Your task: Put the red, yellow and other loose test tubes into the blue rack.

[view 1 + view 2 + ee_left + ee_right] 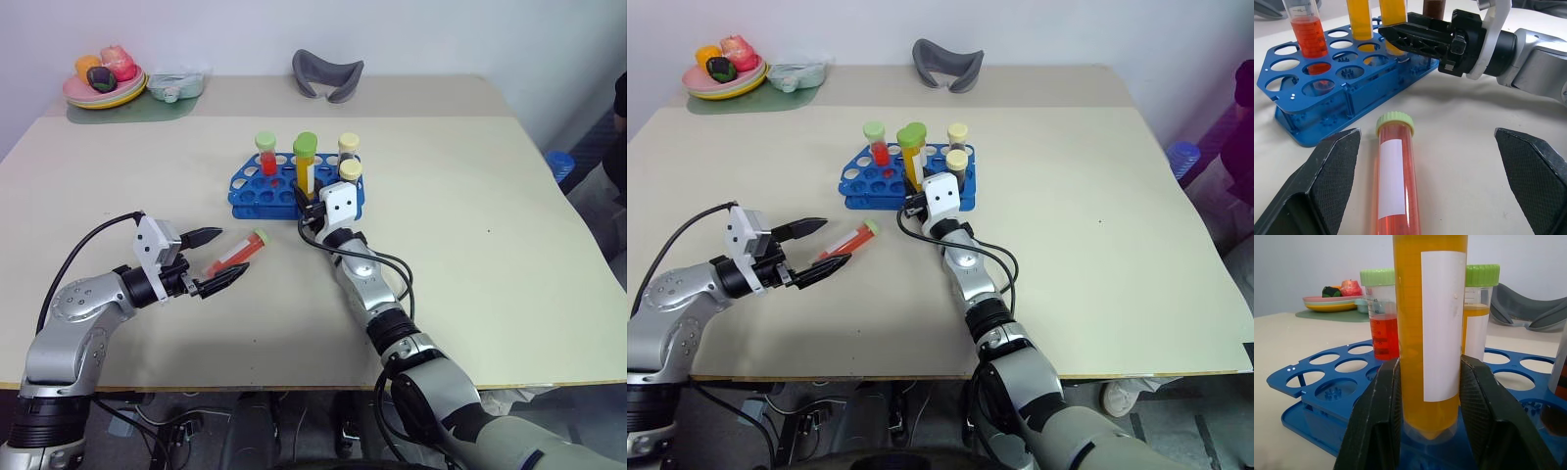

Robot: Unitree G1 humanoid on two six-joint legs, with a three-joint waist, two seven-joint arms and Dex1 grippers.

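My right gripper [1425, 396] clamped one yellow tube [1431, 328] over the blue rack [257, 192]; four tubes stood there. My left gripper [223, 258], fingers apart, flanked one lying red tube [238, 252].

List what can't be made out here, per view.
- Right wrist view: cap of the yellow tube in the right pincer is cut off by the top edge.
- Left wrist view: loose red tube runs past the bottom edge; the caps of the tubes standing in the blue rack are cut off at the top.
- Head views: tube labels too small to read.
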